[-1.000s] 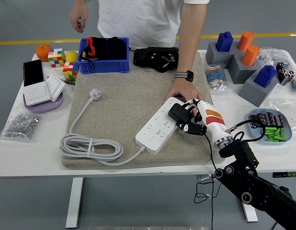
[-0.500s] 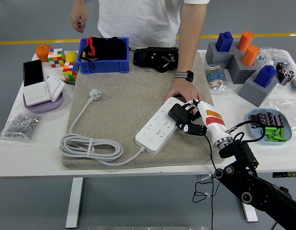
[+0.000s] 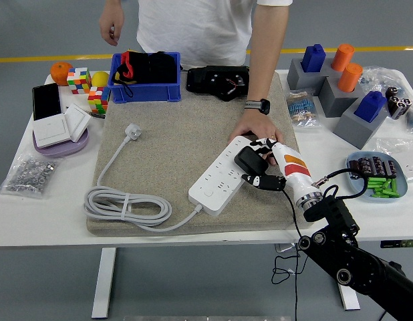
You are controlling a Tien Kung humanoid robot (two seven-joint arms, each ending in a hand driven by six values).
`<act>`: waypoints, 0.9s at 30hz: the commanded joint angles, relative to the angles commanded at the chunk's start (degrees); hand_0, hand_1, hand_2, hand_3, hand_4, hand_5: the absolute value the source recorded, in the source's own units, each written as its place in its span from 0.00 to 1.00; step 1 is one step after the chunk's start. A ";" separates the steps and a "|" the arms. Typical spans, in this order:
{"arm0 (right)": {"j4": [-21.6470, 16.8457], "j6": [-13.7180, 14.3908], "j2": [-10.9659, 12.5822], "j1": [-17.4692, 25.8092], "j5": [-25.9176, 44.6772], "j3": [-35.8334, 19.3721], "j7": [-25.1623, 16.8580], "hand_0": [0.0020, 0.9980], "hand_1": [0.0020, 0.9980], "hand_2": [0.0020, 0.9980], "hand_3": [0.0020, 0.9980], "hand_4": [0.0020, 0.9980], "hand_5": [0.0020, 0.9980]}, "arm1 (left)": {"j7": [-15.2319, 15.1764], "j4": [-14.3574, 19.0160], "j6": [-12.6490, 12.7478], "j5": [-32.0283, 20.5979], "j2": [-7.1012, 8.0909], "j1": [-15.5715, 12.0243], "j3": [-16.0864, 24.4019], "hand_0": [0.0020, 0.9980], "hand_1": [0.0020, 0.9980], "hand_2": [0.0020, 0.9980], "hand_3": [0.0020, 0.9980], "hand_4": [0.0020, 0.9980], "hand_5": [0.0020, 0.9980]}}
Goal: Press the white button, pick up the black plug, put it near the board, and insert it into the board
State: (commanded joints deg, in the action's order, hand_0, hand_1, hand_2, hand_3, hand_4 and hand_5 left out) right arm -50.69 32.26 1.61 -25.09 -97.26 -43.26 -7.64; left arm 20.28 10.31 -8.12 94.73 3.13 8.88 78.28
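Black plug (image 3: 247, 160) sits gripped in our right hand (image 3: 265, 167) over the white board (image 3: 223, 175); misaligned pins could jam or skid.

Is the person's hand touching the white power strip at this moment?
Touching. The head view shows the person's hand resting flat on the far end of the white power strip, with no gap between them.

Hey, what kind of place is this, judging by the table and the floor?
Probably a robotics lab or test workshop: a white table crowded with practice props like the power strip, cube puzzles and a blue bin, on a grey floor with a yellow line.
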 joint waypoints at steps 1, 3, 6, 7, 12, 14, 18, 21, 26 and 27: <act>0.00 -0.04 0.00 -0.05 -0.01 -0.03 -0.11 0.73 0.73 0.69 0.76 1.00 0.22 | 0.01 0.00 0.00 0.00 -0.01 0.01 0.02 0.69 0.68 0.66 0.69 0.56 0.20; 0.01 -0.01 -0.01 -0.08 0.05 -0.14 -0.30 0.75 0.75 0.72 0.77 1.00 0.25 | 0.03 0.00 -0.03 -0.03 0.00 0.01 -0.05 0.69 0.68 0.66 0.69 0.56 0.20; -0.01 -0.02 0.00 -0.09 0.04 -0.18 -0.43 0.75 0.75 0.72 0.77 1.00 0.25 | 0.05 0.00 -0.06 0.13 0.01 0.02 0.09 0.69 0.68 0.66 0.69 0.56 0.20; 0.00 -0.02 0.00 -0.09 0.05 -0.18 -0.44 0.75 0.75 0.72 0.77 1.00 0.25 | 0.05 0.00 -0.06 0.14 0.02 0.02 0.09 0.69 0.68 0.66 0.69 0.56 0.20; -0.58 -0.25 0.18 0.12 0.12 -0.30 -0.54 0.74 0.76 0.73 0.78 1.00 0.28 | 0.07 0.00 -0.07 -0.04 -0.03 0.03 -0.05 0.69 0.68 0.66 0.69 0.56 0.20; -1.27 -0.46 0.35 0.34 0.26 -0.35 -0.52 0.74 0.76 0.73 0.78 1.00 0.28 | 0.08 0.00 -0.07 -0.09 -0.07 0.01 -0.07 0.69 0.68 0.66 0.69 0.56 0.20; -5.03 -1.00 1.00 1.37 0.45 -1.11 -0.32 0.76 0.79 0.76 0.80 1.00 0.32 | 0.07 0.00 -0.04 -0.15 -0.11 -0.06 0.01 0.69 0.68 0.66 0.69 0.56 0.20; -8.48 -1.58 1.64 2.40 0.25 -2.34 -0.12 0.80 0.82 0.78 0.81 1.00 0.35 | 0.06 0.00 -0.01 -0.12 -0.13 -0.08 0.12 0.69 0.68 0.66 0.69 0.56 0.20; -14.74 -3.51 3.37 4.98 -1.20 -5.03 -0.65 0.80 0.82 0.78 0.81 1.00 0.35 | 0.01 0.00 0.05 -0.53 -0.22 -0.06 -0.08 0.69 0.68 0.66 0.69 0.56 0.20; -15.78 -3.93 3.77 5.52 -1.51 -5.39 -0.94 0.86 0.85 0.80 0.81 1.00 0.36 | 0.00 0.00 0.06 -0.58 -0.23 -0.03 -0.08 0.69 0.68 0.66 0.69 0.56 0.20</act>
State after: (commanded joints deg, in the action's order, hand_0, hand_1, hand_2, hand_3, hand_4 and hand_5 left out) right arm -66.47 28.33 5.38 -19.58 -98.77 -48.65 -8.58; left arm 20.28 10.31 -8.06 94.16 2.90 8.86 78.20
